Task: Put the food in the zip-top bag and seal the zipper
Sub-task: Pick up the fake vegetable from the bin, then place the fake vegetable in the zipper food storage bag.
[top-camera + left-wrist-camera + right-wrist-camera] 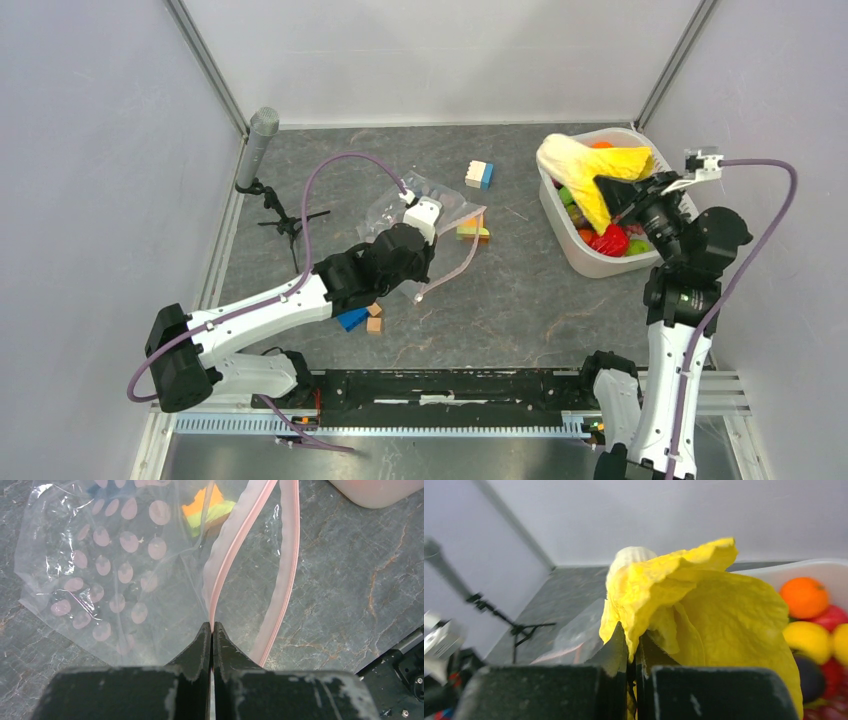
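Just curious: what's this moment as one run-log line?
left gripper: shut on zipper | bag: open | right gripper: shut on yellow food, over basket

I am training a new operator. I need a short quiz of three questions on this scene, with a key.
1. True or false: the left gripper is shut on the zipper.
2. The right gripper holds: A) yellow leafy food; B) a spoon; C) nothing.
3. Fill in: the other food lies in the white ____.
Key: 1 true; 2 A; 3 basket.
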Tool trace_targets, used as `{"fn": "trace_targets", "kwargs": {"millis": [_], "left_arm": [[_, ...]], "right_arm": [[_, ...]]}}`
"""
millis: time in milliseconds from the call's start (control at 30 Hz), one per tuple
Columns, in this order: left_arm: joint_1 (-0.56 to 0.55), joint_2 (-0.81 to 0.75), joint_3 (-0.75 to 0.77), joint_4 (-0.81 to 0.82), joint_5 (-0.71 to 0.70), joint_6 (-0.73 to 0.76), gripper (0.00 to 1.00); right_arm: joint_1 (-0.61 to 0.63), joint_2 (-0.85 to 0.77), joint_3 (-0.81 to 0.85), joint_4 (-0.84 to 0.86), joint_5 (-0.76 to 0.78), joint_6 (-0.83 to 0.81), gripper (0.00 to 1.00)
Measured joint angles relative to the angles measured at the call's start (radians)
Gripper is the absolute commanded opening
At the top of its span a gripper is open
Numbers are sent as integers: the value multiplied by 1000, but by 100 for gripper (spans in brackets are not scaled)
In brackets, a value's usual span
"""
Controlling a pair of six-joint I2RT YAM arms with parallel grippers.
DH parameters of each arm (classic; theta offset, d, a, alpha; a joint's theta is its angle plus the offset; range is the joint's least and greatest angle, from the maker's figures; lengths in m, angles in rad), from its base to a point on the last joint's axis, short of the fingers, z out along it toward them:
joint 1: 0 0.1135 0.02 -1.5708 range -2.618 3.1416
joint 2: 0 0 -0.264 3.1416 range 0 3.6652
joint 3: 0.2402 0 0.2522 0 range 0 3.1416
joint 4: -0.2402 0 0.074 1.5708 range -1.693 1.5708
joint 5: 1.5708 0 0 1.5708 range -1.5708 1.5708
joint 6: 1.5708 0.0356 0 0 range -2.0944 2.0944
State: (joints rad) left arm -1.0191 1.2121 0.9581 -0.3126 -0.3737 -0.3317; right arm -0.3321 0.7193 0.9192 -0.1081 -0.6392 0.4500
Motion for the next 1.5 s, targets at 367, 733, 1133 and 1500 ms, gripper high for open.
{"fn": "trace_targets", "kwargs": {"millis": [367, 733, 1133, 1500], "left_arm": [[14, 26, 6, 1, -9, -25, 2], [26, 60, 40, 0, -9, -77, 2], [37, 72, 56, -32, -10, -88, 2], [35, 71, 65, -29, 60, -92, 2]], "right_arm": [[107, -62, -131, 113, -278, 116, 0], [422, -66, -251, 118, -229, 102, 0], [689, 22, -332, 85, 75, 23, 0], [736, 55, -361, 116, 216, 24, 0]]}}
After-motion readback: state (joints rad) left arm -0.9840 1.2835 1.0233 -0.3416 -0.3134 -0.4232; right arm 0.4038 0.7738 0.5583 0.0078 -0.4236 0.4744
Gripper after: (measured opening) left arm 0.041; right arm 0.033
